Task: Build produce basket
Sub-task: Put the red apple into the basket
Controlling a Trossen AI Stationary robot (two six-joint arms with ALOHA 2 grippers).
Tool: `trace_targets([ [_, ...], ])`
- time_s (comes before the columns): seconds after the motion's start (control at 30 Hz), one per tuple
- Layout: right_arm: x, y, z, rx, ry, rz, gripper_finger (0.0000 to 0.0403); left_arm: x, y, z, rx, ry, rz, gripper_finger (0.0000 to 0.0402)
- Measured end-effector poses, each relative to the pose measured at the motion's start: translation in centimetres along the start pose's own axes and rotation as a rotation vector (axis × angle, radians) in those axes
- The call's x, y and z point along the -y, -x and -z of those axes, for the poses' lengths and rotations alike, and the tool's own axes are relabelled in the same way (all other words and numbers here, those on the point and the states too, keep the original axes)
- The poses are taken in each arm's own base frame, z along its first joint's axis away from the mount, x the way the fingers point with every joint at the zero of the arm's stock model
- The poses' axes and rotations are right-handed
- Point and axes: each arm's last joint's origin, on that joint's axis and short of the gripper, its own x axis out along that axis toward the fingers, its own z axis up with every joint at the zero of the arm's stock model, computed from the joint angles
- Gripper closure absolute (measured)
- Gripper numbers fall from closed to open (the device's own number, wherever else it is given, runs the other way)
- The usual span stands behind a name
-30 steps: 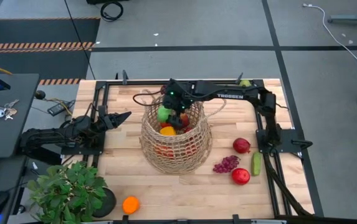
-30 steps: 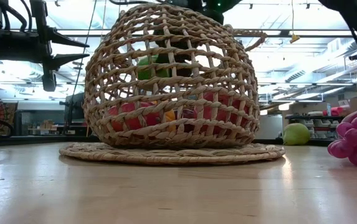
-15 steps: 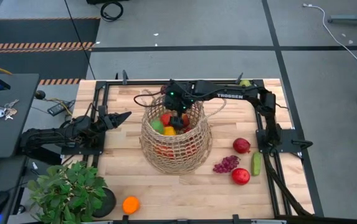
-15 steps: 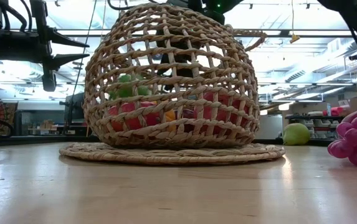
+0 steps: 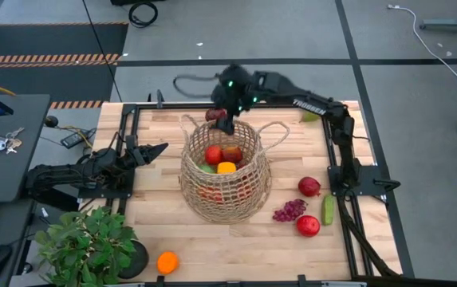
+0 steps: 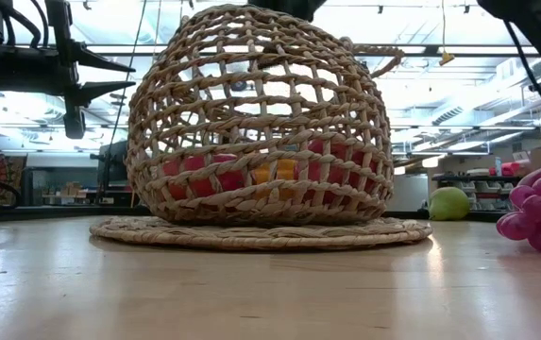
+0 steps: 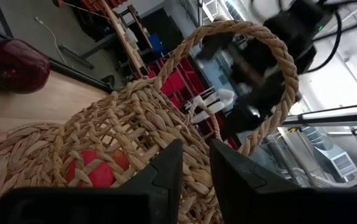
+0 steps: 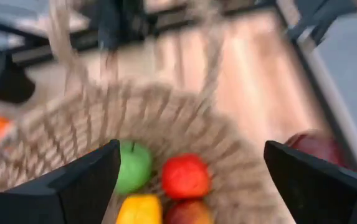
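Observation:
The tan wicker basket (image 5: pixel 230 199) stands on its round woven base in the middle of the table. Inside it lie red apples (image 5: pixel 213 153), a green apple (image 5: pixel 206 168) and a yellow-orange fruit (image 5: pixel 226 167). My right gripper (image 5: pixel 222 119) hovers open above the basket's far rim; its wrist view looks down on the green apple (image 8: pixel 133 167) between the spread fingers (image 8: pixel 192 149). My left gripper (image 5: pixel 163 147) waits part open to the left of the basket, pointing at its loop handle (image 7: pixel 278 56).
On the table to the right of the basket lie a red apple (image 5: pixel 309 186), purple grapes (image 5: pixel 289 210), a green cucumber (image 5: pixel 328 210) and another red apple (image 5: pixel 308 226). An orange (image 5: pixel 167 261) sits near the front edge beside a potted plant (image 5: pixel 84 243). A green fruit (image 5: pixel 312 115) lies at the far right.
My right gripper was down inside the basket with the green apple. The apple has left it and dropped among the other fruit at the bottom. The gripper has then risen out of the basket and moved toward the table's far edge.

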Motion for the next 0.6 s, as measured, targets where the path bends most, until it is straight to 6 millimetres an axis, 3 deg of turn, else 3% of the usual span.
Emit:
trace_targets([
  [0.17,1.8,3.9,-1.6,0.094,0.003,0.122,0.0005,0.0,0.0,0.0,0.000,0.000,0.000,0.0313],
  [0.33,2.8,8.2,-0.5,0.092,-0.058,0.171,0.0005,0.0,0.0,0.0,0.000,0.000,0.001,0.0311],
  [0.6,0.1,13.7,2.0,0.081,-0.030,0.261,0.0012,0.0,0.0,0.0,0.000,0.000,0.000,0.0310],
])
